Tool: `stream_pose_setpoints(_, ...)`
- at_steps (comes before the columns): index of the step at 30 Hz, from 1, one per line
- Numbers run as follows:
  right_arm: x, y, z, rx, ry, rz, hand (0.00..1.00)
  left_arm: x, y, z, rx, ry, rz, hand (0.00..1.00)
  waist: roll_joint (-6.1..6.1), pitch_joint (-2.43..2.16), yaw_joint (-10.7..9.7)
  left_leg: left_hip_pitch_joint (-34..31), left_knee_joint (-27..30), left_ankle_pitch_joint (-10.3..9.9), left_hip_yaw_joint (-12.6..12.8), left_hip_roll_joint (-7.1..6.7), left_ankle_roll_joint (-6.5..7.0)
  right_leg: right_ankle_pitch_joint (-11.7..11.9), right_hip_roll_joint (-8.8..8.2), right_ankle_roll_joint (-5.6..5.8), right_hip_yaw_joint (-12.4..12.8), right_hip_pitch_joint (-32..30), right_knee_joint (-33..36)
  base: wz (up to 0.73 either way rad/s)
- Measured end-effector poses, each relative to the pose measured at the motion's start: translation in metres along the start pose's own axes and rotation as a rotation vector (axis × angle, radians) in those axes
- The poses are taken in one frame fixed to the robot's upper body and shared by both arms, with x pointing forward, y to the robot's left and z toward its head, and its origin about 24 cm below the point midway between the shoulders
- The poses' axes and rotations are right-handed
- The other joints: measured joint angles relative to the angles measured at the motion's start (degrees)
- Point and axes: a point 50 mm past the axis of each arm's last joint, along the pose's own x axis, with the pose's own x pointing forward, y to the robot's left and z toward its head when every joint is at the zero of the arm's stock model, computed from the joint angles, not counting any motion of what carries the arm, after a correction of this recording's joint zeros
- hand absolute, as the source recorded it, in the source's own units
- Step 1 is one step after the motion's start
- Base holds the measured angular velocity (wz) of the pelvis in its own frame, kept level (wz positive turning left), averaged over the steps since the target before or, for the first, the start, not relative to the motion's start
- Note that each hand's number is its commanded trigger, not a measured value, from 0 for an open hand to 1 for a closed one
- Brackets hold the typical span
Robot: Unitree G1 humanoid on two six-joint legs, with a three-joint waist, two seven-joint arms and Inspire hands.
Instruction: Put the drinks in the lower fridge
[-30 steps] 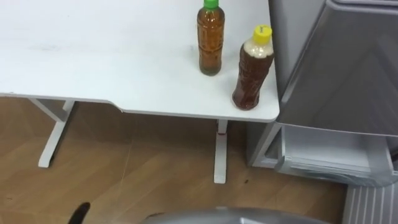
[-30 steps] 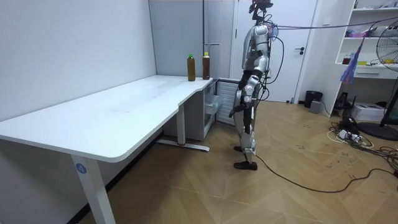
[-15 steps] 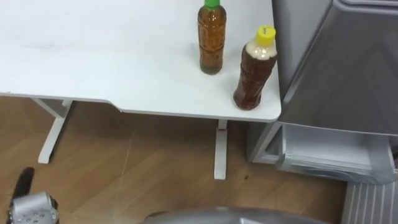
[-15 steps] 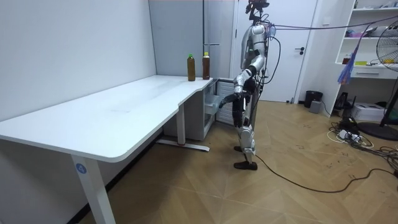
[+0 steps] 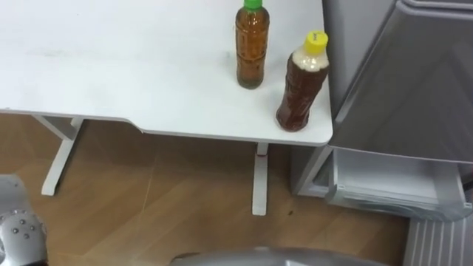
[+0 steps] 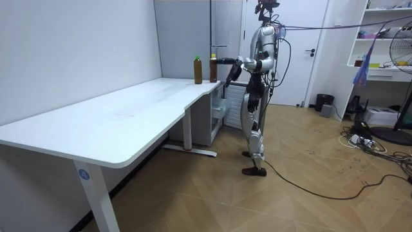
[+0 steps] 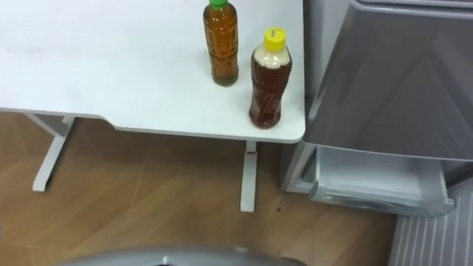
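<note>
Left hand point(image 6: 230, 69): held out forward at about bottle-top height on a raised, nearly level left arm point(image 5: 15, 229), the hand just short of the table's end and near the two drinks, touching neither; whether its fingers are spread or curled cannot be told, and nothing shows in its grasp. In the left eye view a grey part of that arm shows at the lower left corner. Robot: stands upright at the end of the white table point(image 5: 111, 66), beside the fridge point(image 5: 414, 89). Green-capped bottle point(image 5: 252, 46): clear plastic, amber tea, upright on the table, long axis vertical, cap up. Yellow-capped bottle point(image 5: 301, 83): waisted clear plastic, dark brown drink with a pale milky band at the neck, upright, long axis vertical, cap up, near the table's corner next to the fridge, just beside the green-capped one and apart from it. Fridge: grey; its lower drawer point(image 5: 392, 188) stands pulled out, pale inside. Wood floor point(image 5: 148, 214) below.
</note>
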Motion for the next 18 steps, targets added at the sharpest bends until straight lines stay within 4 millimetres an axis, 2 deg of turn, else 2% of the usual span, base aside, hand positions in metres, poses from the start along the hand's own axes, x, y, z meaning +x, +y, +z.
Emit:
stream_pose_setpoints(5, 0.000, 0.000, 0.000, 0.007, -0.006, 0.027, 0.00, -0.007, -0.014, 0.017, 0.020, -0.122, -0.145, 0.00, -0.17, 0.18, -0.63, -0.29, 0.07, 0.00, -0.31, 0.00, 0.00, -0.03, 0.03, 0.03, 0.08, -0.30, 0.20, 0.02)
stream_pose_setpoints(8, 0.000, 0.002, 0.000, 0.005, -0.013, 0.052, 0.00, -0.011, -0.021, 0.025, 0.029, -0.175, -0.212, 0.00, -0.13, 0.03, -1.11, -1.03, 0.04, 0.00, -0.56, 0.07, 0.00, -0.01, 0.10, 0.00, 0.08, -1.22, 0.51, 0.02)
stream_pose_setpoints(11, 0.000, 0.003, -0.001, 0.006, -0.004, 0.080, 0.00, -0.027, -0.035, 0.039, 0.033, -0.273, -0.318, 0.00, -0.86, 0.14, -1.75, -1.33, 0.02, 0.00, -0.87, 0.07, 0.00, 0.11, 0.21, 0.01, 0.09, -1.27, 0.28, 0.04)
stream_pose_setpoints(15, 0.001, 0.005, 0.002, -0.001, -0.014, 0.112, 0.00, -0.050, -0.061, 0.045, 0.063, -0.379, -0.528, 0.00, -0.88, 0.24, -2.36, -1.23, 0.05, 0.00, -0.41, 0.11, 0.00, 0.39, 0.22, -0.04, 0.01, -1.03, 0.27, -0.01)
stream_pose_setpoints(18, 0.001, 0.006, 0.007, -0.008, -0.026, 0.143, 0.00, -0.065, -0.072, 0.046, 0.083, -0.410, -0.669, 0.00, -0.86, 0.41, -4.10, -1.37, 0.16, 0.00, -0.53, 0.11, 0.00, 0.39, 0.20, -0.04, -0.10, -0.96, 0.13, 0.00)
